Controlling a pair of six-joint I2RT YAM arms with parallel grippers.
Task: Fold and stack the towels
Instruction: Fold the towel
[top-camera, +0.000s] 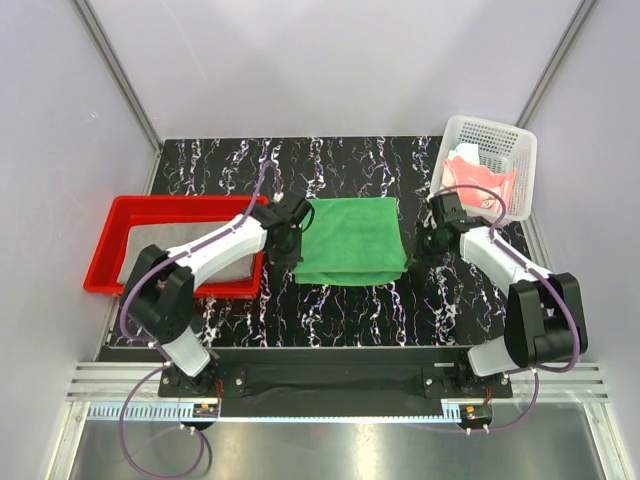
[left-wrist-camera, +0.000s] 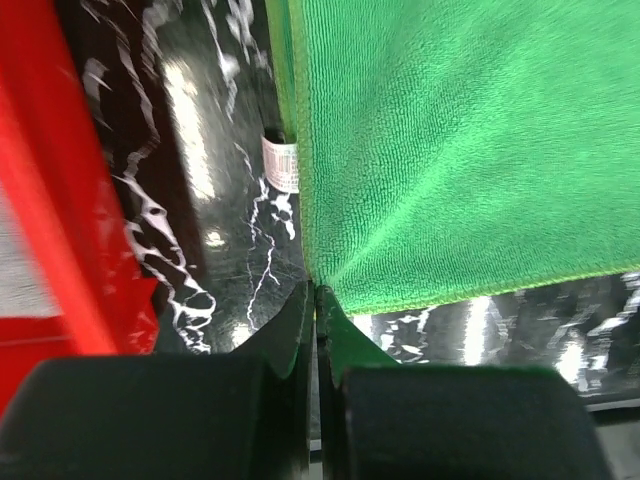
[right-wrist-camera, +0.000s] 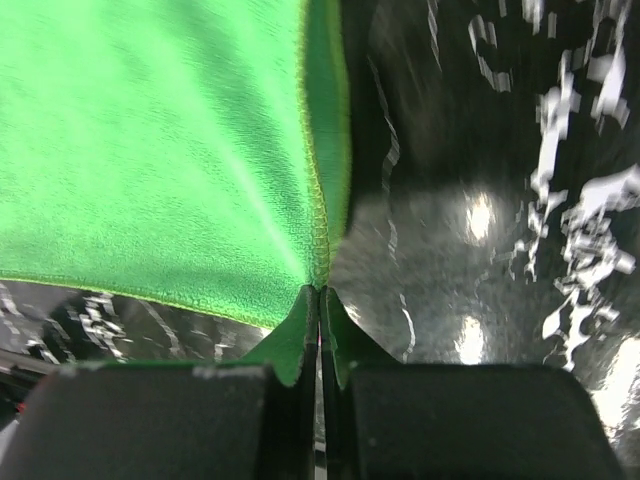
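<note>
Black marbled table under everything, with 2 arm bases bolted at its near edge.

Red tray flat on the left side of the table. Inside it, 1 large grey towel spread over the tray floor, partly hidden by the left arm reaching across the tray's near right corner.

Green towel at table centre, between tray and basket, touching neither. Roughly square from above. Darker band along the near edge, possibly a doubled layer, not certain. Far part lying on the table. In both wrist views, cloth drawn into creases fanning out from each pinched corner.

White perforated basket at the far right corner of the table. Inside it, 1 pink towel, crumpled and heaped against the near wall.

Left gripper at the green towel's left side, just beside the tray's right rim. Clenched: fingers pressed flat together on the towel's corner, where the side edge meets the hem.

Right gripper at the towel's right side, just in front of the basket. Likewise clamped tight on the towel's corner on that side, hem stitching running straight into the fingertips.

Small white label poking out from under the towel's left edge, over the table. Print unreadable.
</note>
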